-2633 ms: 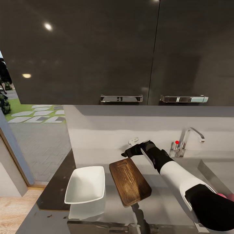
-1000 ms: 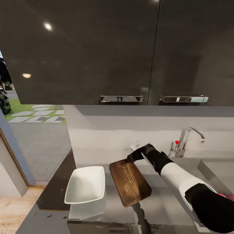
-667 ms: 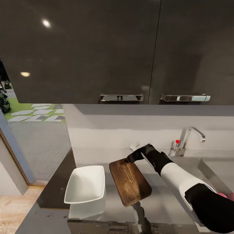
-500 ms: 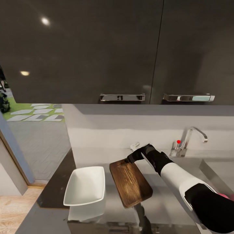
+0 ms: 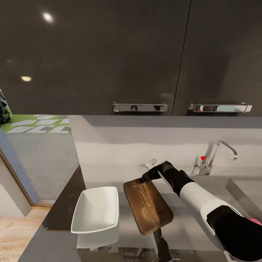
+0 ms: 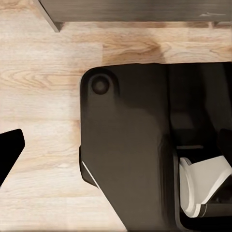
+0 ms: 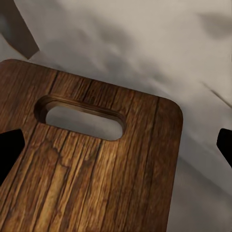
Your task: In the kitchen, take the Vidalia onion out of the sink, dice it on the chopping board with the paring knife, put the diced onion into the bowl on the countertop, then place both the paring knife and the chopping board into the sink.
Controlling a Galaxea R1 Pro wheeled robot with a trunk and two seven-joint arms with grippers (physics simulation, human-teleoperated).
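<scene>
Head view: chopping board (image 5: 148, 205) (unlabelled).

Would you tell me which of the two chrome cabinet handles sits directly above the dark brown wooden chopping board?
The left chrome handle, on the wider cabinet door, sits above the chopping board; the other handle hangs over the tap.

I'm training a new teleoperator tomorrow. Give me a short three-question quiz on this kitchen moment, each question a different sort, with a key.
1. True or false: the chopping board lies to the right of the bowl in the head view.
2. Which end of the chopping board is the right hand over? A) the slot-handle end B) the plain end C) the middle
3. Fill in: the knob beside the tap is coloured ____.

Key: 1 true. 2 A: the right wrist view shows the slot between the two spread fingertips, with nothing held. 3 red.
</scene>
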